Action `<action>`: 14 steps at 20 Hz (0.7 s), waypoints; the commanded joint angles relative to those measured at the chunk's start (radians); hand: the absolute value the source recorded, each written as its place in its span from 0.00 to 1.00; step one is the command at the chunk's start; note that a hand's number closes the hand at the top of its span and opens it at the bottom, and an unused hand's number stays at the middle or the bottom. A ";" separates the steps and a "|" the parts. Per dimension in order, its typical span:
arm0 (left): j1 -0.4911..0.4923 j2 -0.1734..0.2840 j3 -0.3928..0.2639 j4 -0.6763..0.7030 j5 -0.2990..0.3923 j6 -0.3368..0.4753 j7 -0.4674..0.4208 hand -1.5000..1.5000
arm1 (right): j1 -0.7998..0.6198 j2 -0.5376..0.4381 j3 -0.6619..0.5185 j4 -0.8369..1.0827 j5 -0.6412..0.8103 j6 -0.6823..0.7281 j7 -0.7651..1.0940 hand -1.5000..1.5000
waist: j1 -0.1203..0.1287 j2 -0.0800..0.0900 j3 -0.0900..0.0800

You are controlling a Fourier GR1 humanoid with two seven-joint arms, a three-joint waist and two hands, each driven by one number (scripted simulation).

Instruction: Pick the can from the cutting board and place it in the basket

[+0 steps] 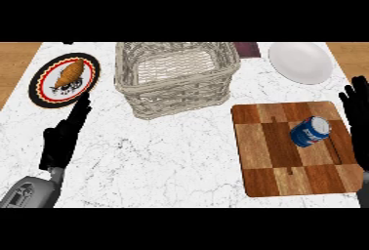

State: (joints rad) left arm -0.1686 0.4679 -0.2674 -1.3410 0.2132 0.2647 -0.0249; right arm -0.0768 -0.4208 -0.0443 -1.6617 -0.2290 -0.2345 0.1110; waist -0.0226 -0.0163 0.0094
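Observation:
A blue and white can (311, 131) stands upright on the wooden cutting board (268, 161) at the right of the counter. A pale wicker basket (176, 78) stands at the back centre, with nothing visible inside. My right hand (356, 114) is at the right edge of the view, just right of the can, fingers straight and pointing up, not touching it. My left hand (63, 136) rests open at the lower left, fingers up, far from the can.
A dark-rimmed plate (45, 93) with a brown food item (69, 74) sits at the back left. A white plate (301, 61) lies at the back right. A dark object (247, 49) shows behind the basket. The counter is white marble.

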 commanded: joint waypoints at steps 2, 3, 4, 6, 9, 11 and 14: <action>0.021 0.038 0.003 0.048 -0.037 -0.002 0.011 0.50 | -0.037 0.057 0.043 -0.076 0.215 -0.154 -0.225 1.00 | 0.028 0.015 -0.010; 0.009 0.047 -0.009 0.057 -0.058 0.021 0.064 0.50 | -0.059 0.043 0.040 -0.106 0.282 -0.196 -0.294 1.00 | 0.024 0.013 -0.009; 0.037 0.066 -0.013 0.073 -0.066 0.014 0.058 0.50 | -0.089 0.035 0.049 -0.144 0.347 -0.238 -0.342 1.00 | 0.036 0.009 -0.011; 0.048 0.089 -0.022 0.105 -0.099 0.035 0.095 0.50 | -0.156 0.001 0.047 -0.200 0.458 -0.301 -0.443 1.00 | 0.048 0.004 -0.012; 0.055 0.076 -0.033 0.096 -0.084 0.016 0.098 0.50 | -0.103 -0.113 0.048 -0.098 0.658 -0.331 -0.435 0.00 | 0.048 0.036 -0.030; 0.060 0.074 -0.030 0.101 -0.084 0.024 0.106 0.50 | -0.110 -0.088 -0.023 -0.086 0.747 -0.476 -0.457 0.00 | 0.028 0.031 -0.024; 0.075 0.081 -0.019 0.112 -0.081 0.034 0.112 0.50 | -0.087 -0.046 -0.134 -0.070 0.847 -0.657 -0.438 0.00 | -0.026 0.019 -0.020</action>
State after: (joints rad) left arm -0.1096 0.5417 -0.2904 -1.2414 0.1354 0.2885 0.0742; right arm -0.1792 -0.4747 -0.0902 -1.7555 0.4585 -0.7108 -0.3116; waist -0.0119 0.0044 -0.0102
